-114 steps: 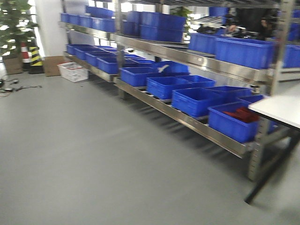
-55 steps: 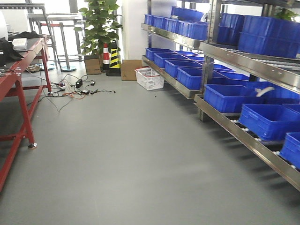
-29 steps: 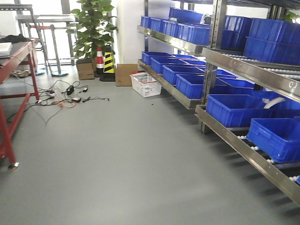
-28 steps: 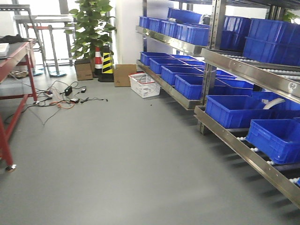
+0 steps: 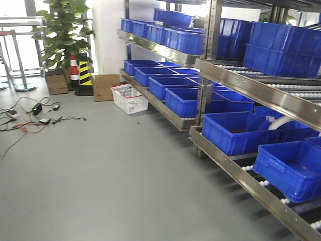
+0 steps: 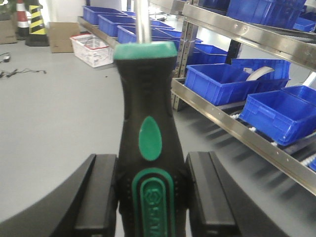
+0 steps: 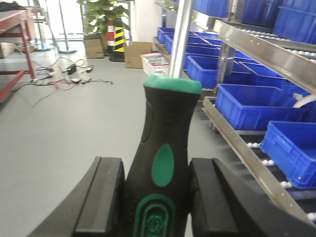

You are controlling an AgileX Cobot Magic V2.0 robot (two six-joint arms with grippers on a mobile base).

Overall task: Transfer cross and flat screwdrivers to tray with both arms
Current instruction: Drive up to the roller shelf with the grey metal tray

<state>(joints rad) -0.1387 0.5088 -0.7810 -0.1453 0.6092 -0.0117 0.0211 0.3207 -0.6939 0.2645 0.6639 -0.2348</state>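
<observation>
Grey workshop floor point(image 5: 100, 175); steel racking point(image 5: 235, 83) holding blue bins point(image 5: 233, 131). Left gripper point(image 6: 152, 168) clamped on screwdriver point(image 6: 147, 113); right gripper point(image 7: 157, 170) clamped on second screwdriver point(image 7: 167, 118).

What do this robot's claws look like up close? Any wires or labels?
The left claw and right claw look alike: matt black, each with two thick, flat-faced fingers whose outer sides sweep outward in a smooth curve. No wires or labels show on them, and the arms themselves are out of view.
</observation>
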